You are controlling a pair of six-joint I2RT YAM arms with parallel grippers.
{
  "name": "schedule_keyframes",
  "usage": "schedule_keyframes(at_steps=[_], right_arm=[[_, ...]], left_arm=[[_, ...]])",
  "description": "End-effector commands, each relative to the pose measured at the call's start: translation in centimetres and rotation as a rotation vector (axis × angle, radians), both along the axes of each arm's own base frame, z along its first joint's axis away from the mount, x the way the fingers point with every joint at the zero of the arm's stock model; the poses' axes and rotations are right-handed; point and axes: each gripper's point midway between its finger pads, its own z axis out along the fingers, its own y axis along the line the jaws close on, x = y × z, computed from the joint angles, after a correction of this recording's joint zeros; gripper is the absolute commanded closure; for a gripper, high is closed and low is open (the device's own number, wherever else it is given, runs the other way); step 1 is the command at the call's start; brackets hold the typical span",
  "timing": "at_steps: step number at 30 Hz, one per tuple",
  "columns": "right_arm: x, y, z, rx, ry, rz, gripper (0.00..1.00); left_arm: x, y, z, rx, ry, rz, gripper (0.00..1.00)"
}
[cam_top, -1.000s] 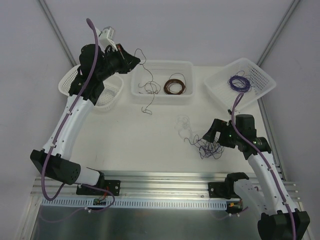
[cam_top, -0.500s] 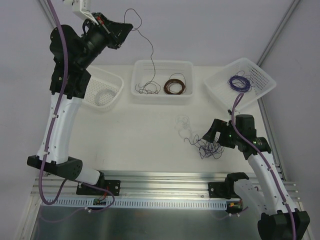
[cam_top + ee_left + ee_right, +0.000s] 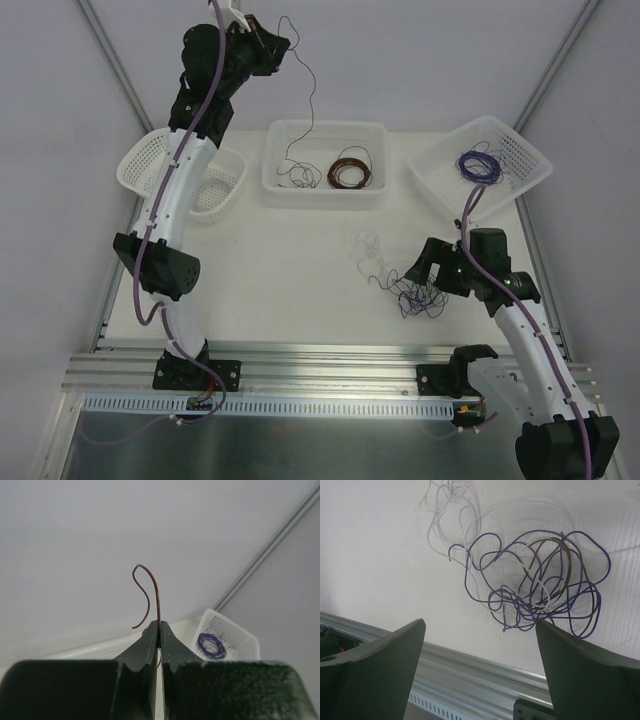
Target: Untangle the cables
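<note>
High above the middle bin [image 3: 323, 196], the left gripper [image 3: 159, 630] is pinched tight on one brown strand [image 3: 158, 602], which seems to trail down into that bin. Nearer than the bin and off to its right, the cables [image 3: 420, 295] lie clumped on the table [image 3: 280, 270]. The right gripper [image 3: 412, 272] is spread wide just over them.

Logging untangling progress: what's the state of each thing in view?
left tool, shut on brown strand, raised
brown strand, dangling into middle bin
right tool, open beside cable clump
cable clump, tangled on table
brown coil, in middle bin
purple coil, in right basket
</note>
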Motion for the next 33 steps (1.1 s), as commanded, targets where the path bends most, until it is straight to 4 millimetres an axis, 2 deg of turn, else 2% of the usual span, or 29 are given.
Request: schedule_keyframes(at_steps=[1, 2, 3, 4, 5, 7, 8, 9, 11, 12, 14, 15, 18, 19, 20, 21, 22, 23, 24, 25, 26, 27, 28, 29, 30, 31, 32, 33], right_arm=[[0.2, 0.2, -0.2, 0.006, -0.008, 0.016, 0.03], [0.1, 0.2, -0.2, 0.005, -0.006, 0.019, 0.03], [0.1, 0.1, -0.3, 0.003, -0.003, 0.018, 0.03], [0.1, 0.1, -0.2, 0.002, -0.004, 0.018, 0.03], [0.0, 0.1, -0.4, -0.001, 0.0, 0.018, 0.03], [0.0, 0.1, -0.4, -0.004, 0.001, 0.016, 0.03], [0.0, 0.1, -0.4, -0.003, 0.0, 0.016, 0.03], [0.1, 0.0, -0.3, -0.003, 0.0, 0.015, 0.03], [0.1, 0.1, -0.3, -0.003, -0.002, 0.016, 0.03], [0.1, 0.1, -0.2, -0.002, -0.003, 0.017, 0.03], [0.1, 0.0, -0.3, -0.006, 0.001, 0.015, 0.03], [0.1, 0.0, -0.2, -0.01, -0.002, 0.017, 0.03], [0.0, -0.5, -0.3, -0.033, 0.004, 0.004, 0.03], [0.1, -0.8, -0.3, -0.048, 0.003, -0.005, 0.03], [0.1, -1.0, -0.4, -0.059, 0.007, -0.011, 0.03], [0.1, -1.1, -0.5, -0.069, 0.013, -0.016, 0.03], [0.1, -1.7, -0.7, -0.096, 0.02, -0.036, 0.03], [0.0, -2.0, -1.1, -0.112, 0.036, -0.046, 0.03], [0.0, -2.2, -1.3, -0.122, 0.049, -0.059, 0.03], [0.1, -2.9, -1.6, -0.152, 0.056, -0.086, 0.03], [0.1, -3.2, -1.8, -0.165, 0.066, -0.101, 0.02], [0.1, -3.4, -2.2, -0.177, 0.082, -0.112, 0.02], [0.2, -3.8, -2.5, -0.192, 0.093, -0.134, 0.02], [0.3, -3.9, -2.8, -0.197, 0.101, -0.14, 0.02], [0.4, -3.9, -3.1, -0.201, 0.111, -0.142, 0.02], [0.3, -4.0, -4.0, -0.208, 0.142, -0.148, 0.02], [0.5, -3.9, -4.3, -0.208, 0.141, -0.149, 0.01], [0.6, -3.9, -4.7, -0.208, 0.147, -0.147, 0.01]], left_arm=[[3.5, 0.6, -2.7, 0.06, -0.032, 0.071, 1.0], [4.3, 0.4, -3.5, 0.077, -0.041, 0.074, 1.0], [5.2, 0.2, -5.1, 0.091, -0.023, 0.077, 1.0], [6.5, -0.1, -7.5, 0.11, 0.013, 0.078, 1.0], [7.1, -0.3, -9.0, 0.131, 0.033, 0.078, 1.0], [8.4, -0.5, -13.3, 0.161, 0.108, 0.083, 1.0], [8.7, -0.5, -14.9, 0.171, 0.137, 0.086, 1.0], [8.9, -0.4, -17.6, 0.189, 0.19, 0.088, 1.0], [8.9, -0.2, -20.6, 0.214, 0.244, 0.092, 0.99], [8.7, -0.1, -23.2, 0.234, 0.293, 0.092, 0.93], [8.1, 0.1, -25.3, 0.263, 0.342, 0.084, 0.9], [7.7, 0.1, -26.7, 0.273, 0.377, 0.079, 0.85], [5.6, 0.2, -28.6, 0.302, 0.469, 0.042, 0.7], [4.7, 0.2, -27.5, 0.296, 0.462, 0.029, 0.59], [4.0, 0.2, -27.0, 0.283, 0.466, 0.021, 0.56], [3.0, 0.4, -27.7, 0.282, 0.496, 0.017, 0.52], [1.9, 0.6, -25.5, 0.263, 0.467, 0.014, 0.4], [1.0, 0.4, -24.8, 0.246, 0.467, -0.005, 0.34], [0.0, 0.5, -24.9, 0.239, 0.484, -0.014, 0.27], [-1.5, 0.6, -22.8, 0.218, 0.463, -0.025, 0.22], [-2.5, 0.6, -22.3, 0.191, 0.474, -0.04, 0.13], [-3.8, 0.2, -22.7, 0.18, 0.498, -0.074, 0.11], [-5.4, 0.4, -21.1, 0.16, 0.482, -0.086, 0.08], [-6.5, 0.4, -20.8, 0.134, 0.498, -0.091, 0.04], [-7.9, 0.1, -22.1, 0.131, 0.536, -0.114, 0.03], [-9.6, 0.2, -20.8, 0.116, 0.516, -0.127, 0.02], [-10.7, 0.1, -21.0, 0.108, 0.532, -0.138, 0.01], [-12.2, -0.4, -22.9, 0.117, 0.576, -0.162, 0.01]])
